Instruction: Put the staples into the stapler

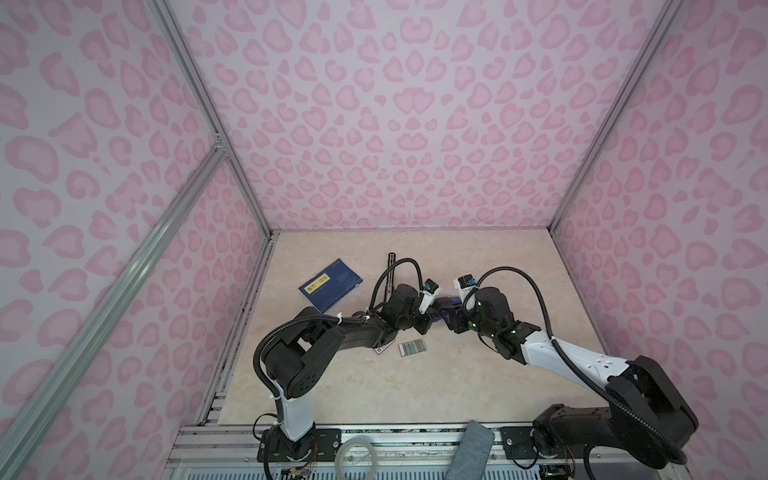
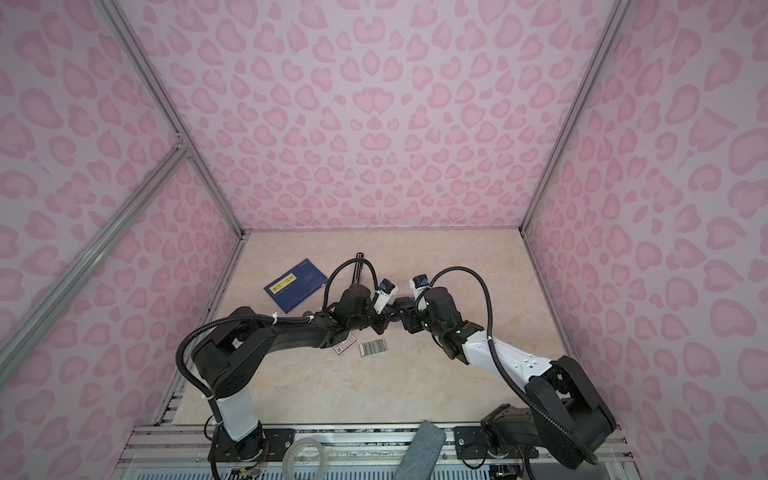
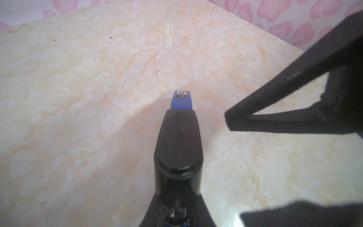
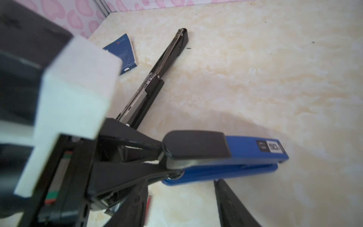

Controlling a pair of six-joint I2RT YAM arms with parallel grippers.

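The blue stapler (image 4: 245,157) is gripped at its black rear end by the left gripper (image 4: 162,158), its fingers clamped on it. The fingers of the right gripper (image 4: 180,204) are spread apart just beside the stapler. The staples (image 1: 412,348) are laid flat on the bench (image 1: 457,386), nearer than both grippers, just right of a small white box (image 2: 345,344).

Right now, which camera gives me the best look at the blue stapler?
The right wrist view. It shows the blue stapler side-on and nearly whole, with its black top pad and label. The left wrist view sees the stapler end-on, just the black top and the blue tip. In both top views only a small dark sliver shows.
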